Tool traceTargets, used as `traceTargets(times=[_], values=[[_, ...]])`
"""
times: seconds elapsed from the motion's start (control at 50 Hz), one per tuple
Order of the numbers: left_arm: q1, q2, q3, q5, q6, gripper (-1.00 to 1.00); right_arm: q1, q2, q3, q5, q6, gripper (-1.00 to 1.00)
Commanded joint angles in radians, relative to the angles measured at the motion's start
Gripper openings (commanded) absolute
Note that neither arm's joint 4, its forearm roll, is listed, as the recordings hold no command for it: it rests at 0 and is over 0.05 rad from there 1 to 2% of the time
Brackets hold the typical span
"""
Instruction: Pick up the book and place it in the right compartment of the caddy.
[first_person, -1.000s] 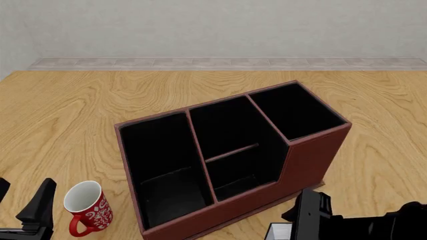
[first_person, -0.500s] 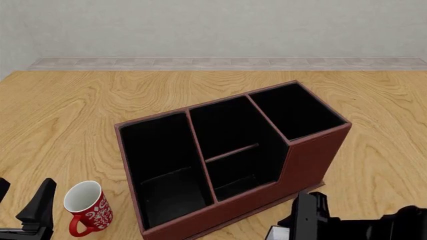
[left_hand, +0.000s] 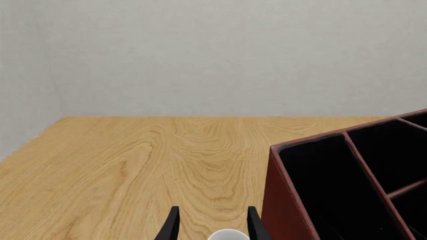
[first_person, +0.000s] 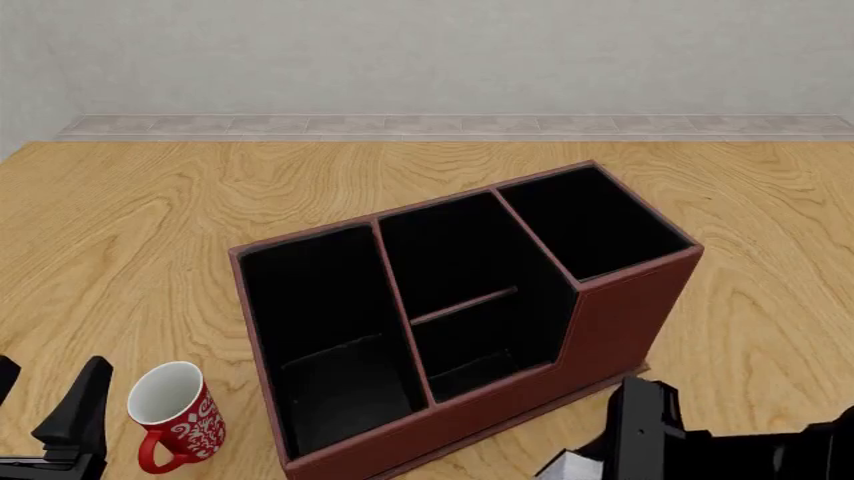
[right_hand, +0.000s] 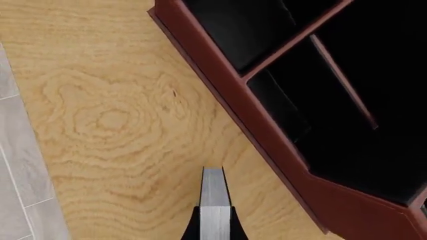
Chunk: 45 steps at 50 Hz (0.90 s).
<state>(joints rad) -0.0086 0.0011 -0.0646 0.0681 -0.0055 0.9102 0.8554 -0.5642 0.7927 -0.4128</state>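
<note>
Your right gripper (right_hand: 213, 225) has its fingers clamped on the book (right_hand: 213, 192), which shows edge-on between them above the wooden table (right_hand: 113, 125). In the front view that gripper and book sit at the bottom edge, just in front of the caddy (first_person: 627, 320), below its right compartment (first_person: 594, 222). Your left gripper (left_hand: 212, 227) rests with fingers apart, the mug (first_person: 174, 415) between their tips, just left of the caddy.
</note>
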Motion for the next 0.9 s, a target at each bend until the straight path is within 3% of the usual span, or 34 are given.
traceTargets(times=[0.02,0.9], values=[[0.0,0.0,0.0,0.0,0.0,1.0,-0.028,-0.046,-0.03,0.059,-0.005,-1.0],[0.001,0.0,0.002,-0.001,0.0,1.0,-0.21,-0.16,-0.107,0.206,-0.062,-1.0]])
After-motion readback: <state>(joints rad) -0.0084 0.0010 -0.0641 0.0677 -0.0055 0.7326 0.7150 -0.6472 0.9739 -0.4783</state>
